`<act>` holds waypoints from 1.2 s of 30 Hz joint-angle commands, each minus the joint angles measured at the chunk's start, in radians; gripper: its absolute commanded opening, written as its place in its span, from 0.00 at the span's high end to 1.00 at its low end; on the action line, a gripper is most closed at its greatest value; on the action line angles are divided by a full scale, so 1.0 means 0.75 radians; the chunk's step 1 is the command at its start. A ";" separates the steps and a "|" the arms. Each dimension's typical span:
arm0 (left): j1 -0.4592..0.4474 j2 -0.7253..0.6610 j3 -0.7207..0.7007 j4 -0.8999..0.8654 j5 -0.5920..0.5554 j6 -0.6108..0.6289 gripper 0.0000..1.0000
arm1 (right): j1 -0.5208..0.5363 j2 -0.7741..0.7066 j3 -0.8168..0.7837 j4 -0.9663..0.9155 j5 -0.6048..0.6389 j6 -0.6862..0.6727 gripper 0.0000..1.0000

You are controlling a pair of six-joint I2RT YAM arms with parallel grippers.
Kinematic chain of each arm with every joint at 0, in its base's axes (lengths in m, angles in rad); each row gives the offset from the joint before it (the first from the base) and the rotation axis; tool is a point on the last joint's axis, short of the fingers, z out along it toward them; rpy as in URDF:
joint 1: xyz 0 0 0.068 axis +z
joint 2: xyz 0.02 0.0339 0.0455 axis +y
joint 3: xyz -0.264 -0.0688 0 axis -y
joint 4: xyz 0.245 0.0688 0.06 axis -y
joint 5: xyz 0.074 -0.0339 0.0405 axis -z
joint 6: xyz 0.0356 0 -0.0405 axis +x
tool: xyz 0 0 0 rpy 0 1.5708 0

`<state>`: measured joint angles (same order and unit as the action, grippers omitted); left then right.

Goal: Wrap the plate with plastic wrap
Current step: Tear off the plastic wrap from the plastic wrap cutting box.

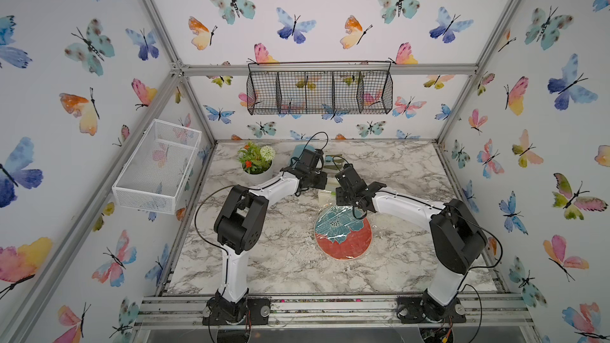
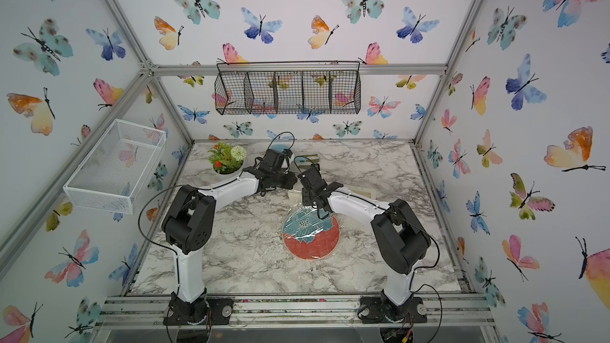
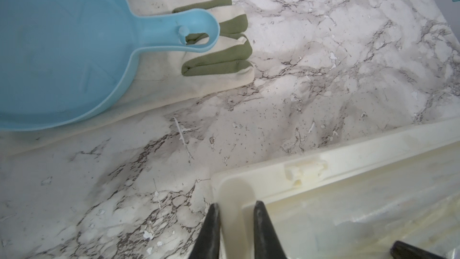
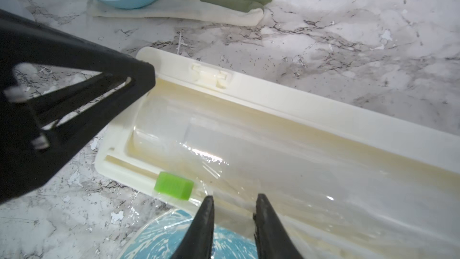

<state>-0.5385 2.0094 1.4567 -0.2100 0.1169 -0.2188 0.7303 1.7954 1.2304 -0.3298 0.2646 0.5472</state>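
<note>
The plate [image 1: 343, 235] lies on the bench [image 1: 280, 259] by the right arm [image 1: 402, 206], plastic wrap [image 4: 224, 170] crinkled over it and trailing from the dispenser box [image 4: 273, 90]. The left hand [image 3: 236, 204] pinches the box's end wall; the right hand [image 4: 235, 196] stands part-open, empty as far as I see, beside the green tab [image 4: 174, 185]. I'd keep the box pinned and draw that tab across in one steady stroke

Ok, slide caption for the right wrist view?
Right gripper, jaws apart, over plastic wrap near the green tab; left gripper grips the dispenser box.

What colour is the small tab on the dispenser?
The tab is bright green; clearest in right wrist view.
</note>
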 commanded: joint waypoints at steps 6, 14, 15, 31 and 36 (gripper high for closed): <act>0.053 0.073 -0.112 -0.242 -0.039 0.031 0.90 | -0.017 0.018 0.086 -0.157 -0.208 -0.064 0.63; 0.137 -0.234 -0.310 -0.029 0.164 -0.048 0.58 | -0.020 -0.075 0.130 -0.192 -0.223 -0.084 0.61; 0.160 -0.303 -0.365 0.025 0.191 -0.059 0.56 | -0.021 -0.088 0.117 -0.185 -0.227 -0.081 0.61; 0.196 -0.434 -0.926 0.753 0.831 -0.159 0.42 | -0.070 -0.072 0.144 -0.161 -0.381 -0.117 0.64; 0.193 -0.322 -0.912 0.860 0.877 -0.192 0.34 | -0.069 -0.054 0.157 -0.151 -0.406 -0.130 0.64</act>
<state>-0.3946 1.7336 0.7601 0.3370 0.7040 -0.3443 0.6785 1.7309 1.3243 -0.4328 -0.0124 0.4694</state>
